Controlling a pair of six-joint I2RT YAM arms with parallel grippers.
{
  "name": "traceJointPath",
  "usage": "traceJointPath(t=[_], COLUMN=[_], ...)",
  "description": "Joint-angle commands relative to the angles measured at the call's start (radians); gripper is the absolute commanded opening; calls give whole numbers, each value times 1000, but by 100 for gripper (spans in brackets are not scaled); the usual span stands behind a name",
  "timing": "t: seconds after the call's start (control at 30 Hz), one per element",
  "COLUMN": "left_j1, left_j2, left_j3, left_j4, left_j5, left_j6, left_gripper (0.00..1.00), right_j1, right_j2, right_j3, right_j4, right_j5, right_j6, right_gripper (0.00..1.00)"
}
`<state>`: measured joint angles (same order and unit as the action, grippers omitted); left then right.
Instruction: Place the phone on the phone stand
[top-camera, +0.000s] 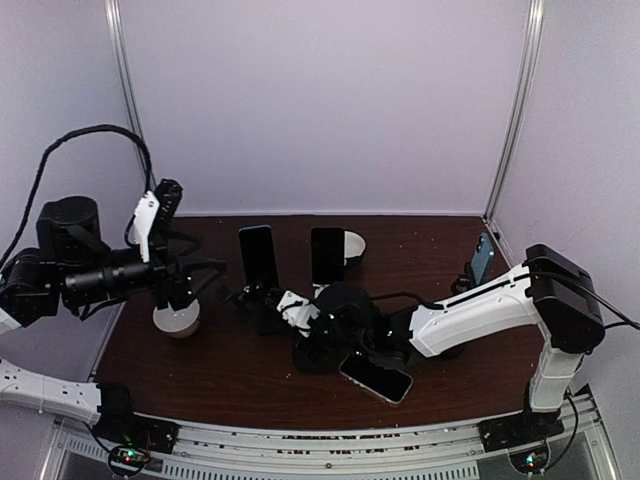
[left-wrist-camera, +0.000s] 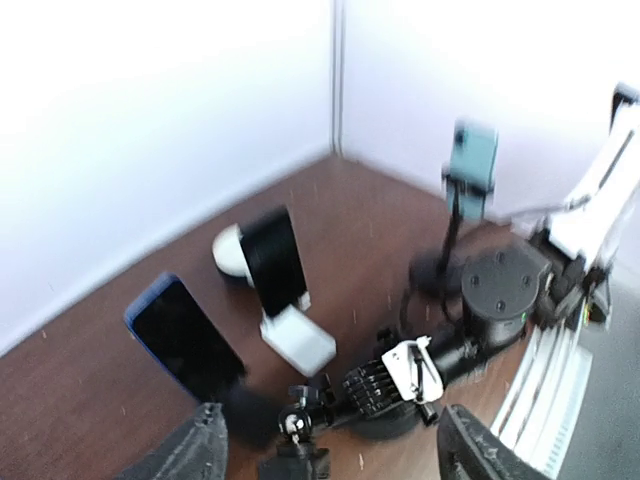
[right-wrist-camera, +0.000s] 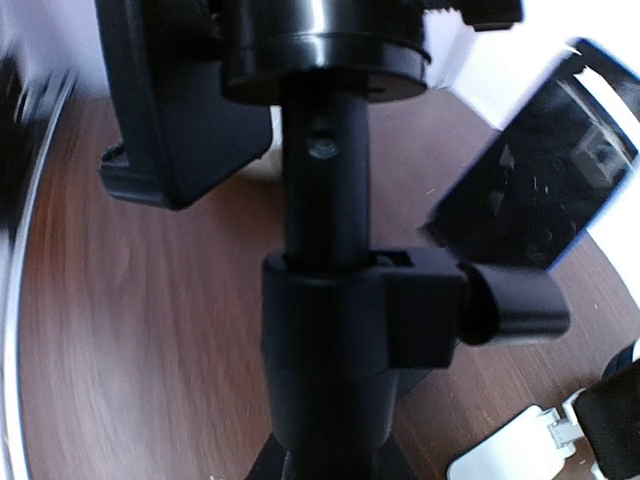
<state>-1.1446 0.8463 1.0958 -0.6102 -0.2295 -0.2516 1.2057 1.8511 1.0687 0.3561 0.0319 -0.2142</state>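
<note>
dark brown wood-grain table, pale lilac-white walls. flat phone: black screen, light rim. upright phone: black screen, blue edge. second upright phone: black, on a white stand. far phone: teal, on a black pole stand. close phone stand: glossy black. bowl: white. right arm: white, black joints.

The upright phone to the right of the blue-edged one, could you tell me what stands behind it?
A white round object shows partly behind the phone, which covers the rest of it.
</note>
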Motion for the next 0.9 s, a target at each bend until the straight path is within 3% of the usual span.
traceJointPath(t=[0.0,0.1,0.17,0.23,0.37,0.43,0.5,0.63,0.7,0.87], left_j1=[-5,-5,-6,-6,-20,-35,-37,-37,-37,-19], left_j2=[-63,-118,-171,-207,-192,-169,-151,-86,-38,22], left_j3=[-156,-280,-365,-424,-448,-442,-421,-379,-340,-262], left_j4=[313,384,469,529,537,576,644,691,661,649], left_j5=[-143,-175,-115,-34,-57,-93,-105,-163,-186,-116], left_j6=[5,-41,-23,19,89,172,285,461,499,502], left_gripper=[72,77,79,79,79,84,97,98,97,77], right_j1=[-6,-7,-5,-5,0,1,1,10,18,37], right_j2=[-20,-5,-11,-41,-108,-120,-121,-125,-131,-137], right_j3=[33,-56,-97,-96,-87,-73,-71,-67,-58,-48], right_j4=[366,653,778,760,669,617,599,582,564,535], right_j5=[124,49,-18,-55,-68,-57,-59,-58,-62,-47], right_j6=[403,447,451,438,363,351,351,347,330,286], right_gripper=[0,0,0,0,0,0,0,0,0,0])
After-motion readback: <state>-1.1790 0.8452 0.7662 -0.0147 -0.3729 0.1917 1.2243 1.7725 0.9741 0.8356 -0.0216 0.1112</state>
